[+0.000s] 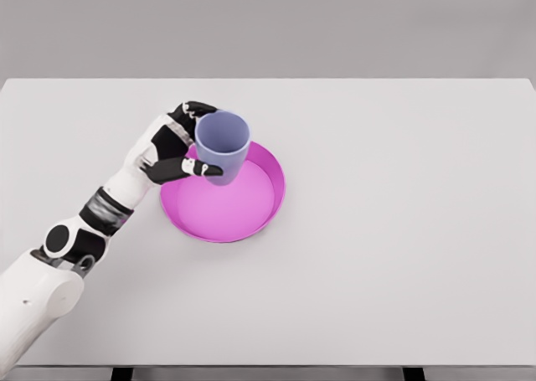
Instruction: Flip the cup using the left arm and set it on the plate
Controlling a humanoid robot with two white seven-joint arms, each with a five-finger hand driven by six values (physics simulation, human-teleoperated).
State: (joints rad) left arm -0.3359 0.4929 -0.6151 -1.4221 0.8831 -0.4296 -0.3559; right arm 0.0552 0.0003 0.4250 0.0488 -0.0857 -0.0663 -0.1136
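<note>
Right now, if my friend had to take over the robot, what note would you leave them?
Left hand: shut on the cup, gripping its side, mouth facing up.
Right hand: not in view.
Cup: over the far part of the pink plate; I cannot tell if it touches the plate yet.
Plate: on the white table.
Done: cup looks flipped upright and brought to the plate.
Left: probably set it down, open the fingers, pull the arm away.

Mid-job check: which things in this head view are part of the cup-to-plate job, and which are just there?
Part of the job:
- cup, bluish, mouth up, gripped over the plate's far rim
- plate, pink
- left hand, closed around the cup

Just there:
- table, white; nothing else lies on it
- right arm: out of view
</note>
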